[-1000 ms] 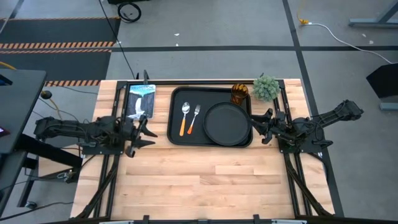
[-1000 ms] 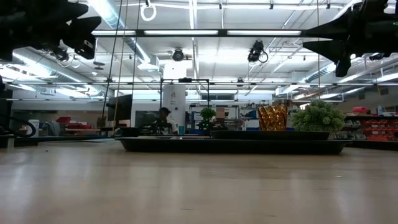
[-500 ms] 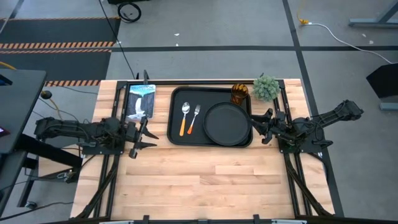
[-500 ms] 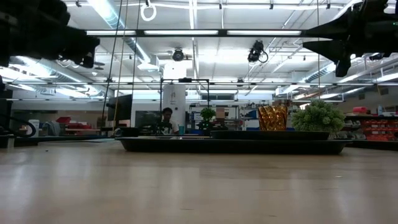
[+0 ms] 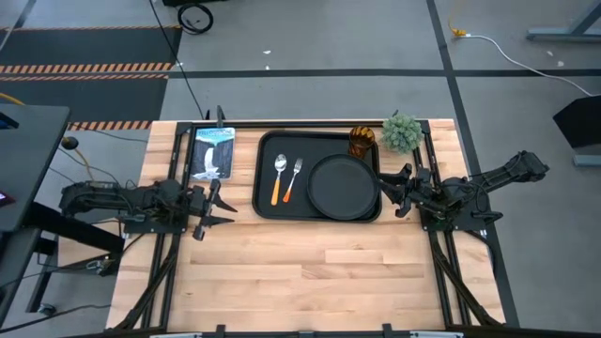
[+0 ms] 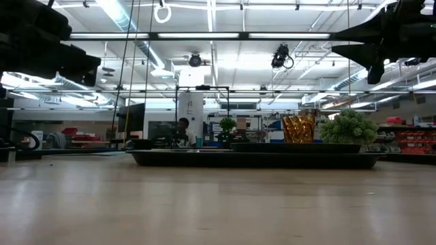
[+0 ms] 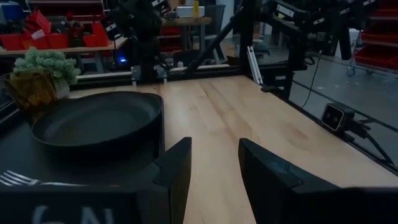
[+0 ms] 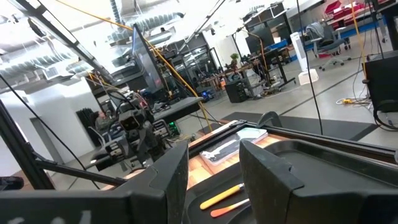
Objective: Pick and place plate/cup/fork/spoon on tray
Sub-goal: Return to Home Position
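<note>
The black tray (image 5: 267, 178) lies at the far middle of the table. On it are the round black plate (image 5: 344, 186), the orange-handled spoon (image 5: 279, 178) and the orange-handled fork (image 5: 293, 178). The amber cup (image 5: 362, 141) stands at the tray's far right corner. My left gripper (image 5: 218, 205) is open and empty, left of the tray, and points at it (image 7: 214, 162). My right gripper (image 5: 398, 191) is open and empty, just off the tray's right edge (image 8: 214, 168).
A small green potted plant (image 5: 402, 132) stands at the far right, beside the cup. A blue and white packet (image 5: 212, 152) lies at the far left. The near half of the wooden table (image 5: 319, 272) is bare. A person (image 6: 182, 129) sits far off in the room.
My left gripper has moved down a little, still open.
</note>
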Controlling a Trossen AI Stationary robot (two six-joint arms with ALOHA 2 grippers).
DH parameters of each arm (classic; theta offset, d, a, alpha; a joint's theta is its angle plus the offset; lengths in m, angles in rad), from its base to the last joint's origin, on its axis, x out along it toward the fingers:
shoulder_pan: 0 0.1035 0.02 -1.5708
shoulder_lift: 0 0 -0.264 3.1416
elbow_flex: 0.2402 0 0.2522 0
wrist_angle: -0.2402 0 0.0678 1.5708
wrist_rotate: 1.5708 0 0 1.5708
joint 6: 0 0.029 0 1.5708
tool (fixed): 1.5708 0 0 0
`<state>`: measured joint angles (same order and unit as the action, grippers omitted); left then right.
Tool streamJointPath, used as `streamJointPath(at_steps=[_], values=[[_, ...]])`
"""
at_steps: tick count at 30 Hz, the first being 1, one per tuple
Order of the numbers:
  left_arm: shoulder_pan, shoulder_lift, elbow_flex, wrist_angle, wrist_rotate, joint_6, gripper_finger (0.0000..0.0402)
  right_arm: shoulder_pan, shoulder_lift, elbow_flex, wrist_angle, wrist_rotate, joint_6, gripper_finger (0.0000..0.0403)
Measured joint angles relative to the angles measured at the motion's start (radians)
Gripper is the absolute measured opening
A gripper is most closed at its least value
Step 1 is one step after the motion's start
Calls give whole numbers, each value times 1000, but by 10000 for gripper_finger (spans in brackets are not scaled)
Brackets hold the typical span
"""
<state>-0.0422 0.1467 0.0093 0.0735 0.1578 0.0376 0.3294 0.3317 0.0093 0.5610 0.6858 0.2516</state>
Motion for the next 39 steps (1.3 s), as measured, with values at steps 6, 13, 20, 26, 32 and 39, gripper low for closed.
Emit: streamJointPath(at_steps=[6, 13, 20, 26, 32, 39], values=[[0, 2, 0, 14, 1, 0, 142, 0, 0, 0, 0, 0, 0, 151], [0, 2, 0, 16, 1, 0, 142, 0, 0, 0, 0, 0, 0, 151], [0, 2, 0, 18, 1, 0, 142, 0, 0, 0, 0, 0, 0, 151], [0, 2, 0, 19, 1, 0, 142, 0, 0, 0, 0, 0, 0, 151], [0, 2, 0, 19, 1, -1, 142, 0, 0, 0, 0, 0, 0, 151], [0, 3, 0, 19, 1, -1, 142, 0, 0, 0, 0, 0, 0, 151]])
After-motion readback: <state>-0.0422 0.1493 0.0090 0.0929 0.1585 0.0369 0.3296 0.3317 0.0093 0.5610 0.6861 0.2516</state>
